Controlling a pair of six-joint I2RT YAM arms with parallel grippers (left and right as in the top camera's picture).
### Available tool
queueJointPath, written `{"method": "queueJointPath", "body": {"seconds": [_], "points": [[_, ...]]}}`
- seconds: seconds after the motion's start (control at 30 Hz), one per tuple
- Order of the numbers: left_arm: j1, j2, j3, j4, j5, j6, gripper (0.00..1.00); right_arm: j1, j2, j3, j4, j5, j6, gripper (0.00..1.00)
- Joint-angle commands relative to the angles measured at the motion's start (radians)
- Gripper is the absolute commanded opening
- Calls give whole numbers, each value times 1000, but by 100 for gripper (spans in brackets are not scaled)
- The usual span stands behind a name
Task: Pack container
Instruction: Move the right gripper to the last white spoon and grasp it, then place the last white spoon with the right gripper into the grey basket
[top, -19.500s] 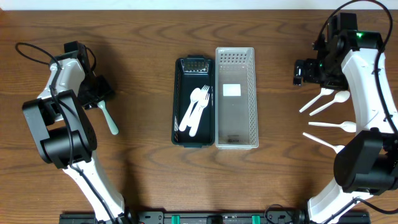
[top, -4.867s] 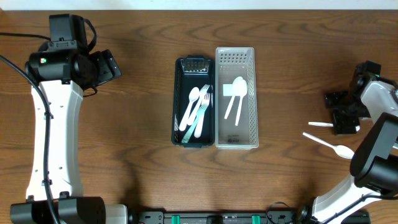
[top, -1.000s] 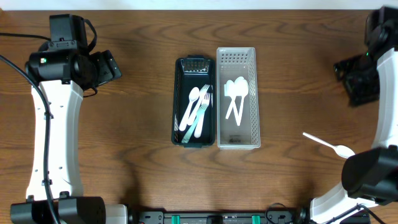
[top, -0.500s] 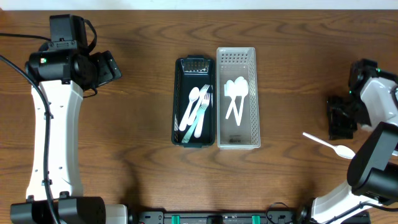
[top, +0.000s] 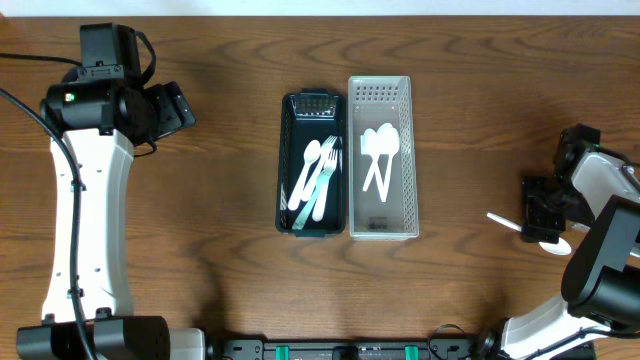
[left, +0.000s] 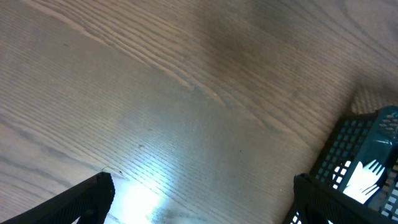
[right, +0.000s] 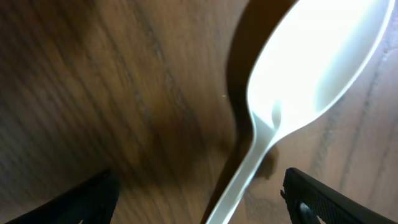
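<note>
"Right, where's the loose spoon (top: 503, 219)?"

"On the table at the far right, well apart from both containers. My right gripper (top: 545, 213) hangs directly over it with its fingers spread wide. In the right wrist view the spoon lies between them, and neither finger touches it."

"And the left?"

"My left gripper (top: 172, 108) sits far left over bare wood, released and holding nothing. The white basket (top: 410, 150) holds spoons (top: 378, 150). The black tray (top: 283, 160) just beside it holds forks (top: 326, 160)."
</note>
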Motion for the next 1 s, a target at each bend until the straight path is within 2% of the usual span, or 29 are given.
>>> {"method": "queueJointPath", "body": {"seconds": [0.0, 0.07, 0.17, 0.27, 0.3, 0.43, 0.53, 0.7, 0.97], "points": [[3, 8, -8, -3, -2, -1, 95, -8, 14, -41, 24, 43, -18, 85], [3, 8, -8, -3, -2, -1, 94, -8, 14, -45, 32, 67, -23, 75], [3, 8, -8, -3, -2, -1, 94, -8, 14, -48, 31, 96, -23, 66], [3, 8, -8, -3, -1, -1, 94, -8, 14, -48, 28, 99, -23, 38], [3, 8, -8, -3, -1, -1, 94, -8, 14, -48, 28, 99, -23, 31], [3, 8, -8, -3, -2, -1, 94, -8, 14, -49, 27, 99, -34, 18], [3, 8, -8, -3, -2, -1, 94, -8, 14, -48, 27, 98, -43, 1], [3, 8, -8, -3, -2, -1, 94, -8, 14, -48, 27, 98, -79, 1], [3, 8, -8, -2, -2, -1, 94, 24, 5, -1, -7, 92, -351, 1]]}}
